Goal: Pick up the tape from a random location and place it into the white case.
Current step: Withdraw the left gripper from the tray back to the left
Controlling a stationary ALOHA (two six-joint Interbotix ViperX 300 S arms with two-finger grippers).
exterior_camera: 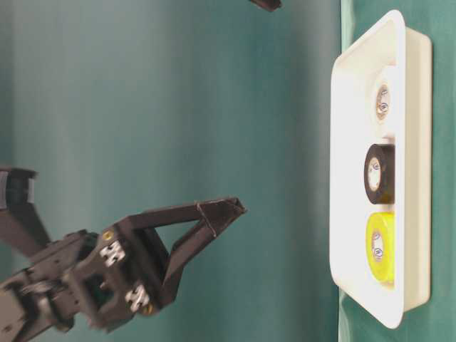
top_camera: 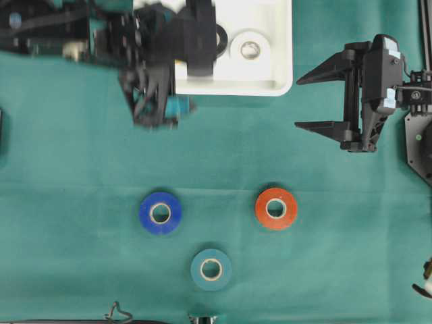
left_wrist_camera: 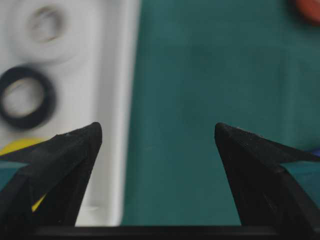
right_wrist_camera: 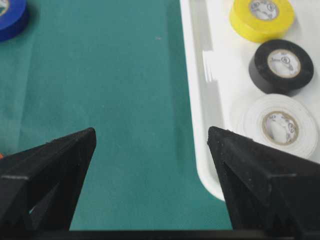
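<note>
Your left claw (left_wrist_camera: 157, 137) gapes wide and empty over the near rim of the white case (top_camera: 283, 74), which holds yellow, black and white rolls. Your right claw (top_camera: 300, 101) is open too. Blue tape (top_camera: 160, 213), red and teal lie nearer.

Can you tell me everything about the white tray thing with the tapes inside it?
The white case is a shallow, smooth tray that looks like plastic, with rounded corners and a raised rim. It lies flat on the green cloth at the table's far edge. Three tape rolls lie flat inside it in a row: a yellow roll, a black roll and a white roll. No gripper touches it.
</note>
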